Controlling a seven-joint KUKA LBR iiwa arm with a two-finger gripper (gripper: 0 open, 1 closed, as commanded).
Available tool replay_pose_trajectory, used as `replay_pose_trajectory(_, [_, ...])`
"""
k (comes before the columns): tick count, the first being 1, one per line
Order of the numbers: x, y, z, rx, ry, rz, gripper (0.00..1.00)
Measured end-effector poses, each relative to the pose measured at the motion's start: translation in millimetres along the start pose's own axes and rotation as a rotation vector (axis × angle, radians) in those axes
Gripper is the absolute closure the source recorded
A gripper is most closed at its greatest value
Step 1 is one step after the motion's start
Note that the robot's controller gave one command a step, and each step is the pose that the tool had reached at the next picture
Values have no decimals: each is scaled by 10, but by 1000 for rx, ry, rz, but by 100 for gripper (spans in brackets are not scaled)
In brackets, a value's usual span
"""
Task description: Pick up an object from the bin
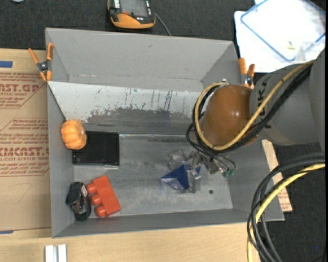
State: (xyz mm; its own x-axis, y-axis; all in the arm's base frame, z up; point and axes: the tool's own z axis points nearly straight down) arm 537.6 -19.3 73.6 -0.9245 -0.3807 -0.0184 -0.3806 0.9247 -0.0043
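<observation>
Hovering gripper (194, 171): you had it low over the small blue wedge-shaped piece (176, 180).
Wedge position: floor of grey metal bin (136, 53), right of centre.
Grip state: couldn't tell.

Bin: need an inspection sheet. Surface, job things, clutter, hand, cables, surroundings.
Surface: grey bin, floor scuffed, middle bare.
Job's things: blue piece, right of centre on the floor, at the hand.
Clutter: orange pumpkin and black block at the left wall; red block and small black thing in the near left corner.
Hand: low in the bin, right at the blue piece; grip not clear.
Cables: yellow and black, looped round the arm's brown cover.
Surroundings: orange-black device beyond the bin; white sheet at the far right.
</observation>
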Motion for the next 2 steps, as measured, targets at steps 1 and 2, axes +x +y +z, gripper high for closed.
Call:
replay_pose_trajectory(1, [-57,112,-932,-2,9,-26,100])
replay_pose_trajectory(2, [207,34,-1514,-2,8,9,100])
